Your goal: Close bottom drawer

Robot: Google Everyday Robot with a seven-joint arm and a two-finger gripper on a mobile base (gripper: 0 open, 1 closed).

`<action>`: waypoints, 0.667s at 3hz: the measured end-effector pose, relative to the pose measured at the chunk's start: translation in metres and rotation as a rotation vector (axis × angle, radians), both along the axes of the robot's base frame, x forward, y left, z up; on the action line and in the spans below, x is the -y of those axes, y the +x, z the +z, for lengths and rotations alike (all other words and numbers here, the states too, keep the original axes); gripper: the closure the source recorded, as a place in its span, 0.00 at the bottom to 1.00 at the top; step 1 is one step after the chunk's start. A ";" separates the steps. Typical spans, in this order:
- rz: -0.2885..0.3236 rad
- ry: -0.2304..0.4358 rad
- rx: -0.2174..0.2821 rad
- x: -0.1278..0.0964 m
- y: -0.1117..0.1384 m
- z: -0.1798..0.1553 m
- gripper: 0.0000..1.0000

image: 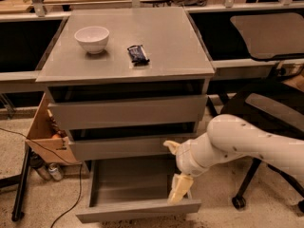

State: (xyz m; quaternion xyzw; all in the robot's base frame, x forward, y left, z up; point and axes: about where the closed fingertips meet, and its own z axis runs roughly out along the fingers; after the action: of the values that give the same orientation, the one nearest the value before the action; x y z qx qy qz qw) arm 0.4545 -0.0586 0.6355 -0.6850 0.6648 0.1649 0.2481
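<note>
Bottom drawer (135, 211) stands pulled out at the cabinet (156, 56) base. Gripper (178, 189) hangs inside its right front corner; it is wide open. The step probably goes best if the gripper first clears the drawer's front, then pushes squarely inward near mid-width.

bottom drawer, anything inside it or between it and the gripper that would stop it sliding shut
Nothing visible does. The bottom drawer shows no objects on its grey inside, and the gripper hangs at its right front corner, just above the front panel, with nothing between them.
</note>
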 end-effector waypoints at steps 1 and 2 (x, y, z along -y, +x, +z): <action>0.014 0.095 -0.093 -0.026 -0.012 -0.074 0.00; 0.014 0.202 -0.234 -0.060 -0.040 -0.159 0.00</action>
State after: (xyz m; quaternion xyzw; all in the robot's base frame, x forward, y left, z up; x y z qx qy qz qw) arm 0.4143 0.0019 0.4766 -0.6373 0.6645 0.3114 0.2353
